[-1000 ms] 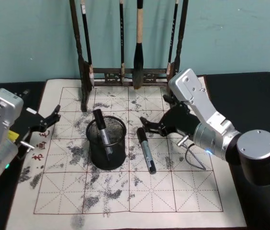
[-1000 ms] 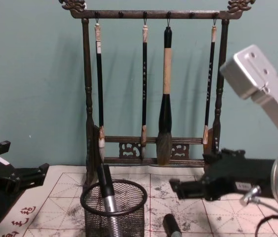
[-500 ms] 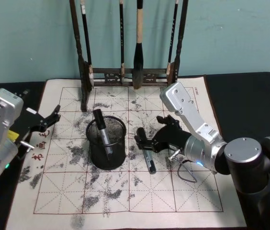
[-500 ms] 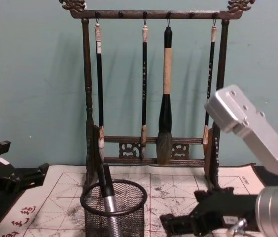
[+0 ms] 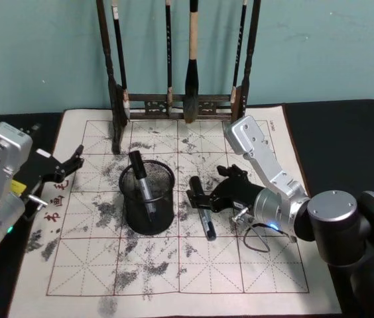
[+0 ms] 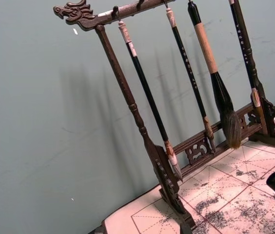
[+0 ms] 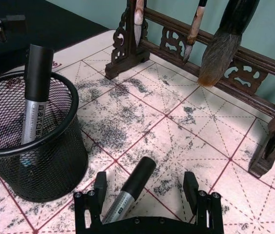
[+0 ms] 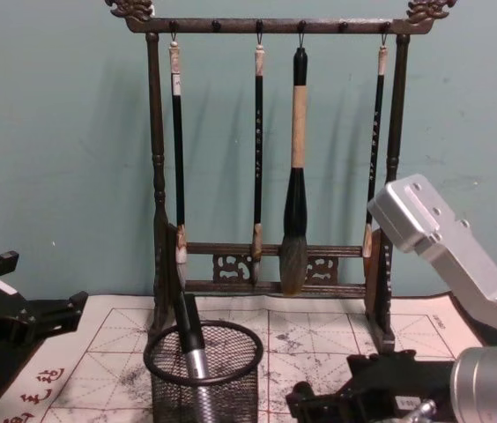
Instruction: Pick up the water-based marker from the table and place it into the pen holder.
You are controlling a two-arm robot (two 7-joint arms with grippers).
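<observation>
Marker [image 5: 207,225] down on the table [image 5: 346,126]: lies flat on the ink-stained gridded mat [image 5: 240,265], just right of the pen holder [image 5: 148,215] and apart from it, dark cap end toward the brush rack [image 5: 174,103]. Sits between the fingers [image 7: 100,187] of the right gripper [image 7: 145,178], nearer one than the other, not yet squeezed. Right gripper low over the mat, spread wide, straddling the marker's cap half and clamped on nothing. Pen holder upright on the mat, already holding a second marker [image 7: 36,100], tilted, its black cap above the rim. Left gripper [image 5: 74,161] parked above the mat's left edge, well apart from the holder, fingers parted and empty. Brush rack upright along the mat's far edge, four brushes [image 8: 294,176] hanging from its top bar.
</observation>
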